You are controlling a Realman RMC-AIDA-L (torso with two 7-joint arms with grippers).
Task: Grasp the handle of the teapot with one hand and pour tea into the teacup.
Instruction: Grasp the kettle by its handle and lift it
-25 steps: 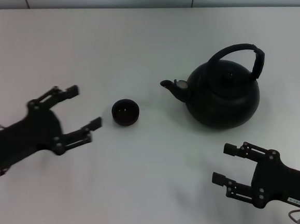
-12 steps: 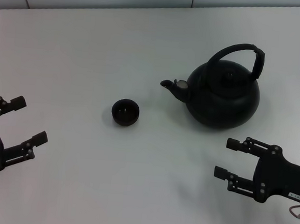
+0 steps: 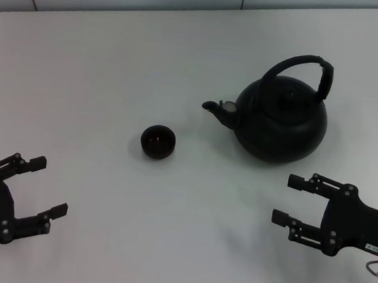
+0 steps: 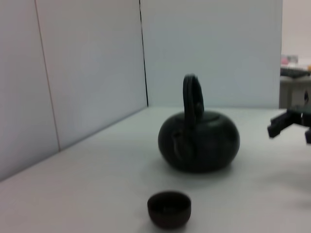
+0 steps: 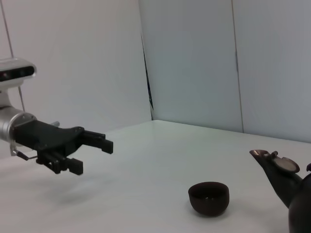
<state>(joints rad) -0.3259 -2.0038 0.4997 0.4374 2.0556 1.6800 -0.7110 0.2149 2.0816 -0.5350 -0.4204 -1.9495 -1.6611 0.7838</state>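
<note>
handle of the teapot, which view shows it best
The head view: the handle shows as a full arch over the teapot. The left wrist view sees it edge-on; the right wrist view shows only the spout.

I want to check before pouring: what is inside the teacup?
The teacup stands upright and open on the table. Its inside looks dark, with faint reddish glints in the head view; whether that is liquid cannot be told. Nothing covers it.

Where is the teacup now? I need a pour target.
In the head view, the teacup stands on the table, left of the teapot spout.
</note>
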